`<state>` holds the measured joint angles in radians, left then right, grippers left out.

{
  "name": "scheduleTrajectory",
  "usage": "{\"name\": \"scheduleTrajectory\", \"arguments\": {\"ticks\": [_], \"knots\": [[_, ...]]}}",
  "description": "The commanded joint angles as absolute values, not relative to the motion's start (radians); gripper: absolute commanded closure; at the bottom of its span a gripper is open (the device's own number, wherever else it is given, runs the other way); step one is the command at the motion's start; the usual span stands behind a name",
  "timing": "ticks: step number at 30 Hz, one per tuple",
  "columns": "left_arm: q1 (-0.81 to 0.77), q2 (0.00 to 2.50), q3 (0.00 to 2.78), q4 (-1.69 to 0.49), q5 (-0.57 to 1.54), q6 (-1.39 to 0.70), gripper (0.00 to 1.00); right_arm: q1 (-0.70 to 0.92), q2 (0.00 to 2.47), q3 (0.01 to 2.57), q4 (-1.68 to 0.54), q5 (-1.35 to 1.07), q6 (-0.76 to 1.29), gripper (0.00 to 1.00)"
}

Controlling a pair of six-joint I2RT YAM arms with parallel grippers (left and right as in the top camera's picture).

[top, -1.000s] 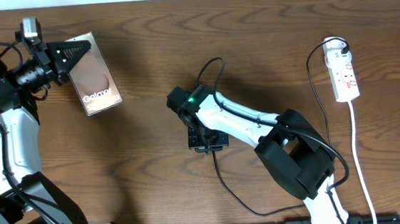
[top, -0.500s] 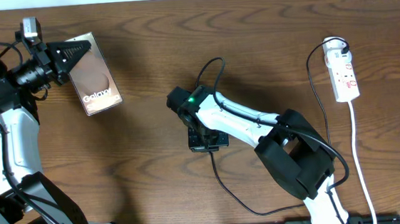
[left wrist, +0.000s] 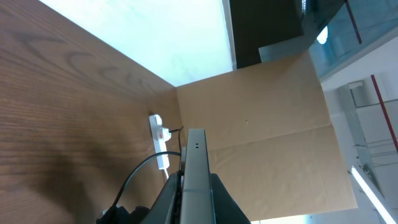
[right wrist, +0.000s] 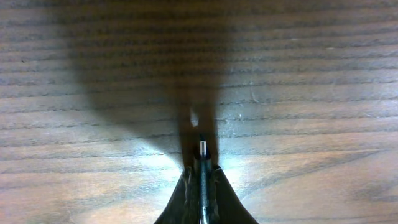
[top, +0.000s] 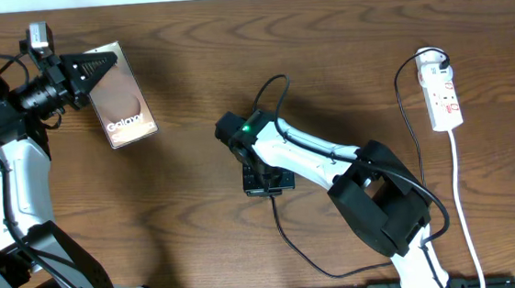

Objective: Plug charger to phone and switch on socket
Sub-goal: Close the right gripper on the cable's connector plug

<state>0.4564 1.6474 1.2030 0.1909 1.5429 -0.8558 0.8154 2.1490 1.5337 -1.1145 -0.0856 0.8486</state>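
Wood-grain table (top: 191,122) fills the overhead view, with the left arm at the far left and the right arm reaching in from the near side to the middle. Over the last second the left arm has stayed still and the right gripper has closed, so both arms seem to be holding their loads rather than closing the gap. The left gripper (top: 102,66) is clamped on the far end of the phone (top: 126,108); the left wrist view shows the phone's thin edge standing between the fingers (left wrist: 171,196). The right gripper (top: 265,178) is pinched shut on the charger (top: 288,243), and its connector tip (right wrist: 202,148) pokes out just above the wood. Phone and tip are well apart, so the plugging has not started. The socket (top: 445,102), at the far right with a black plug (top: 436,57) in it, is untouched; I judge that its switch comes last
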Motion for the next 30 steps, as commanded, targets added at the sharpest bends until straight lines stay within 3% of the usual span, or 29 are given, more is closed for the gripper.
{"name": "scheduleTrajectory", "arguments": {"ticks": [1, 15, 30], "knots": [[0.459, 1.646, 1.208, 0.197, 1.571, -0.846, 0.93, 0.84, 2.145, 1.503, -1.117, -0.098, 0.852, 0.99], [0.459, 1.646, 1.208, 0.197, 1.571, -0.846, 0.93, 0.842, 2.145, 1.417, -1.08, -0.189, 0.832, 0.95], [0.459, 1.646, 1.208, 0.196, 1.571, -0.846, 0.93, 0.842, 2.146, 1.391, -1.081, -0.206, 0.833, 0.99]]}}
